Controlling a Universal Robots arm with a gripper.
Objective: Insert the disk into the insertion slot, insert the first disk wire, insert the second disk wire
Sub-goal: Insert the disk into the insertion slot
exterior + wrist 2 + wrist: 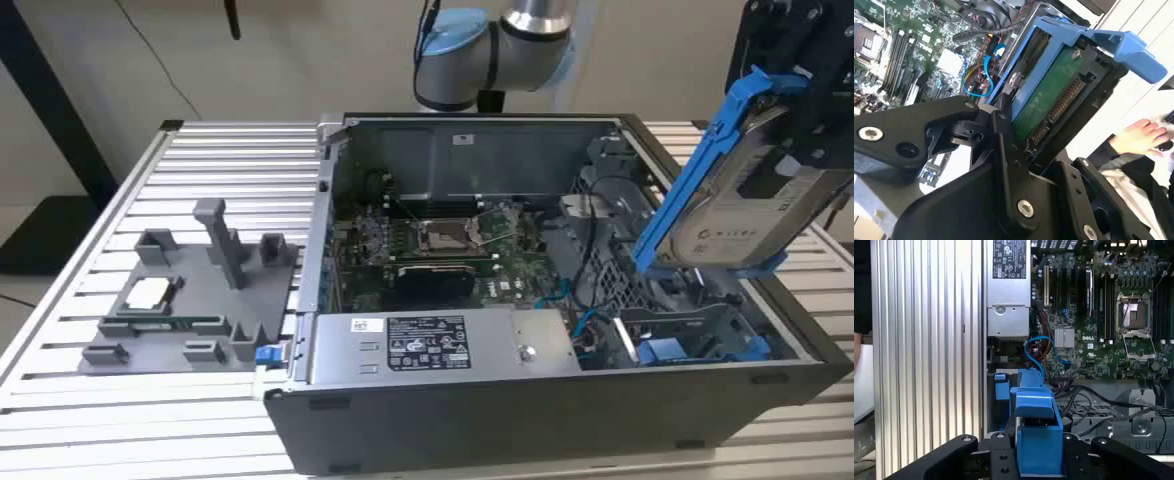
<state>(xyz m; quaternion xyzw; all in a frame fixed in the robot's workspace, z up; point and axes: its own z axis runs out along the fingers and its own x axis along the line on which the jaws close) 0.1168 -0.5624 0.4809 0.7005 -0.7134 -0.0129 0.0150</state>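
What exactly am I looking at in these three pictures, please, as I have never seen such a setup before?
This is a robot arm working over an open computer case, which rests on a slatted metal table. The exterior view comes from a camera off the arm. Both wrist views come from cameras riding on the arm itself. The arm's black tool is shut on the disk, a silver drive in a blue frame. It is held tilted above the case at the exterior view's right, not yet in its slot. Inside the case are the green motherboard and a silver power-supply box. A grey tray of parts sits beside the case. The second wrist view also shows a person's hand beyond the disk.
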